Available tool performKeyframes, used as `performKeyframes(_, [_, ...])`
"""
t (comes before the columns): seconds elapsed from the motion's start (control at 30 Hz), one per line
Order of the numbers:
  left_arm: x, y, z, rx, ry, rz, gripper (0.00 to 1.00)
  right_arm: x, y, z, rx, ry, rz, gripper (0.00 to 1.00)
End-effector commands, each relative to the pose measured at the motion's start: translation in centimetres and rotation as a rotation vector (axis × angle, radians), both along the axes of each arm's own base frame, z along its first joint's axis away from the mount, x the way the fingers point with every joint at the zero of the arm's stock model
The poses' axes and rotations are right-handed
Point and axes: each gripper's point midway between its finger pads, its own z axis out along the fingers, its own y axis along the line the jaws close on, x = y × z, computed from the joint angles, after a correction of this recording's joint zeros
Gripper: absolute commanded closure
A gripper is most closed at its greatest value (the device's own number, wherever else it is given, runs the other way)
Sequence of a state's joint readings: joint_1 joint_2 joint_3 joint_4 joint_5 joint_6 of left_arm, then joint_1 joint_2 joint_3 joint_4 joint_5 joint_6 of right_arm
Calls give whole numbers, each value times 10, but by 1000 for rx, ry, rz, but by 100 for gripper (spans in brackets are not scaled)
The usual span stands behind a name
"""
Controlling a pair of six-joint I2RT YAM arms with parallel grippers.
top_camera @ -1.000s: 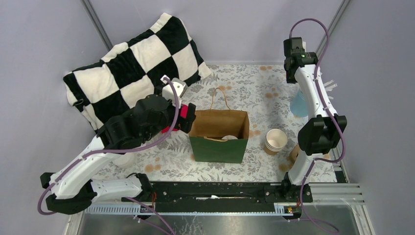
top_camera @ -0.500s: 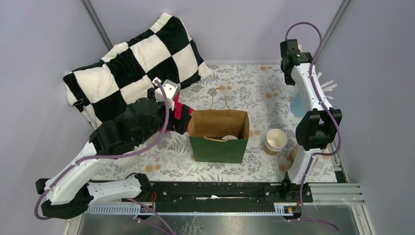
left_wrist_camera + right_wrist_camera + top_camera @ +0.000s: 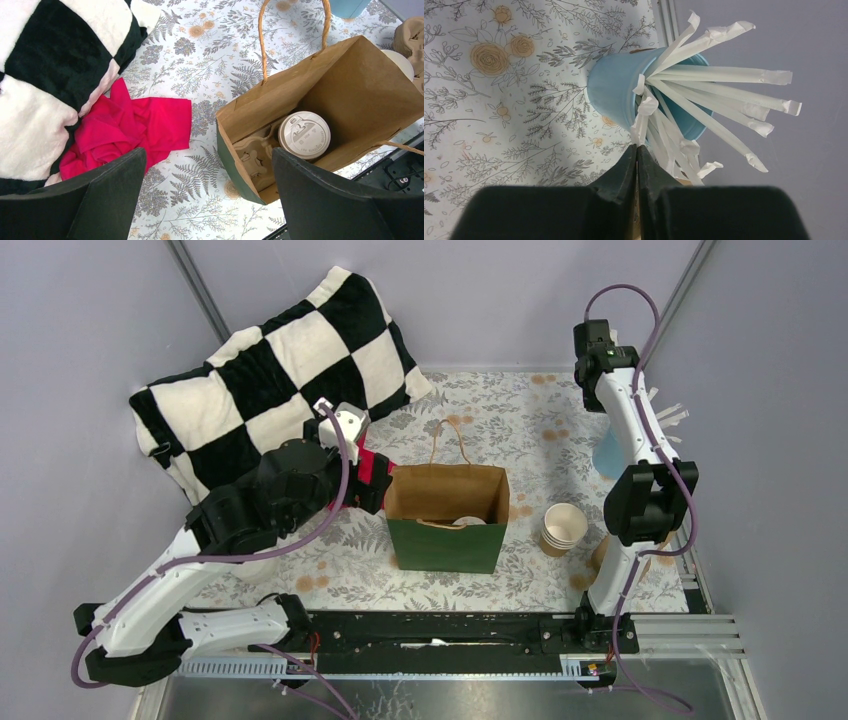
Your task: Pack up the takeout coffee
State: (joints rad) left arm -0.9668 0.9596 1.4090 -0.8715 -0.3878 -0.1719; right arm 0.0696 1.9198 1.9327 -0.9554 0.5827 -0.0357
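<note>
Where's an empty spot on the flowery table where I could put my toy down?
Two bare patches: behind the brown-and-green paper bag, between the black-and-white checkered pillow and the blue cup of paper-wrapped straws; and in front of the bag, up to the black rail. Crowded: the red cloth left of the bag, the stack of brown paper cups to its right.

Takeout coffee (image 3: 304, 135): white lid on, upright inside brown paper bag (image 3: 370, 95), in carrier (image 3: 252, 152).

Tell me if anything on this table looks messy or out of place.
A crumpled red cloth lies loose against the checkered pillow, unrelated to packing. The wrapped straws splay untidily from the blue cup. The takeout coffee sits upright in the bag.
</note>
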Motion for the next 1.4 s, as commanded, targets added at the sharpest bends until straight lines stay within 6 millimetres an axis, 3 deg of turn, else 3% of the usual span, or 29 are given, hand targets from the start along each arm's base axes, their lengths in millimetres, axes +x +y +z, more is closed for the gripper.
performKeyframes(0.0, [3, -3, 11, -26, -29, -9, 1, 8, -8, 18, -30, -61, -33, 95])
performKeyframes(0.13, [3, -5, 10, -24, -25, -11, 1, 2, -10, 30, -31, -81, -38, 100])
performKeyframes(0.5, [4, -11, 6, -30, -12, -26, 1, -27, -12, 71, -24, -143, -58, 100])
performKeyframes(0.87, [1, -8, 4, -31, -9, -28, 1, -18, -5, 91, 15, -216, -32, 100])
performKeyframes(1.1, [4, -5, 3, -20, -18, -9, 1, -34, 3, 114, 90, -257, -65, 100])
performKeyframes(1.37, [13, -11, 8, -18, -21, 3, 1, -57, 8, 161, 153, -403, -72, 100])
